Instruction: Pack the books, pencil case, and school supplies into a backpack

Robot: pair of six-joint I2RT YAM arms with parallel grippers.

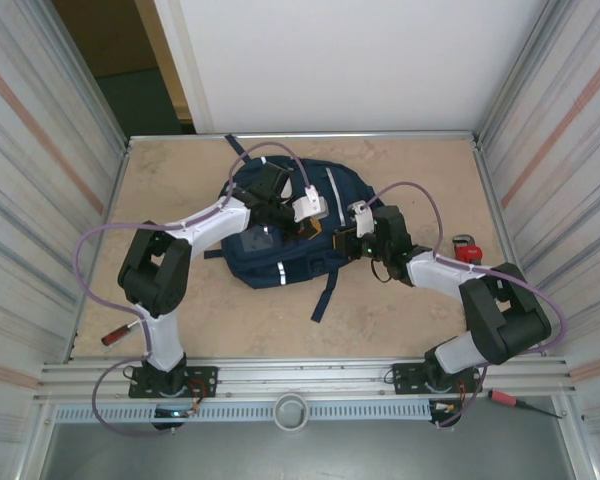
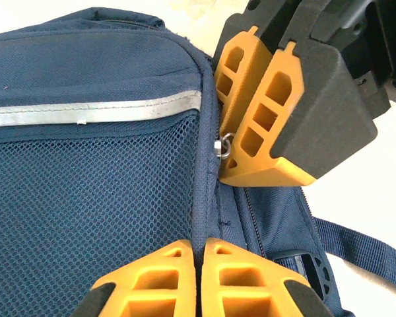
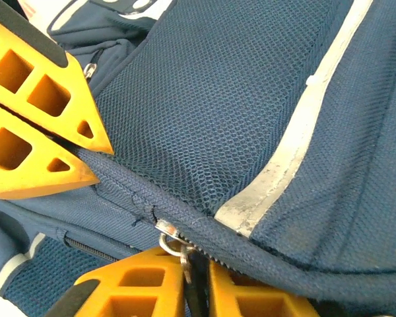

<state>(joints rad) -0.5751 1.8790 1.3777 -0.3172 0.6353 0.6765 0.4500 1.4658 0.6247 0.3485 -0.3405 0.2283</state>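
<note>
At the middle of the table [image 1: 180, 180], we see the backpack [image 1: 280, 255] lying flat, a dark strap [image 1: 325, 295] trailing toward the arm bases. Our left end effector [image 2: 199, 247] is pinched tight on the backpack's piped seam beside the mesh pocket [image 2: 86, 211]. Just beside it, our right end effector [image 3: 197, 272] has its fingers drawn narrow around the zipper pull [image 3: 173, 239], whose metal ring sits at the fingertips on that same seam.
</note>
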